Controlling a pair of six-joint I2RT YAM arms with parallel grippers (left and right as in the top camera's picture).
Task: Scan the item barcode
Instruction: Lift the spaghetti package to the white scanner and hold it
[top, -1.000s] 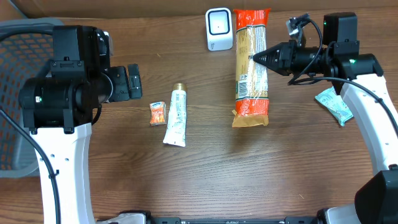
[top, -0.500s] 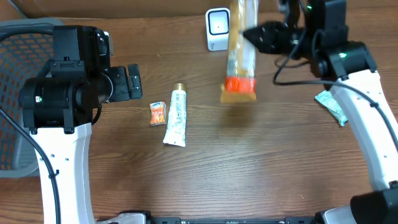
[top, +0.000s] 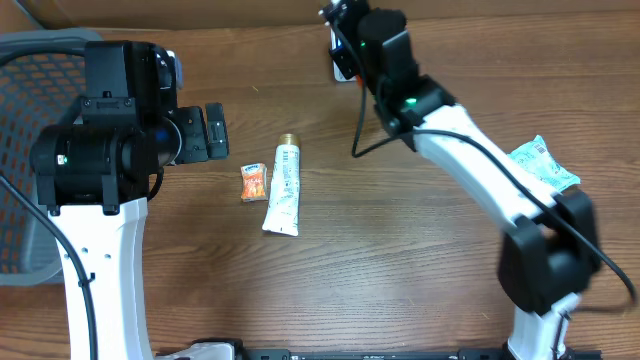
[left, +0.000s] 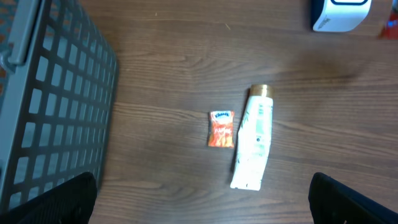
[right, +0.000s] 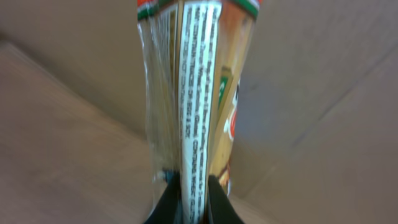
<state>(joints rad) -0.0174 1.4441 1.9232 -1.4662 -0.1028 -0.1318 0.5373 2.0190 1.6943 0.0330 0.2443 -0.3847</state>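
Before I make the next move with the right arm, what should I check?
1. Right gripper shut on the pasta packet: ok.
2. Barcode turned toward the scanner: cannot tell; the wrist view shows only a printed seam.
3. Scanner in view from overhead: not ok, mostly hidden under the right arm.
4. Left gripper open, holding nothing, off to the side: ok.
5. Tube and orange sachet lying apart from the scanner: ok.
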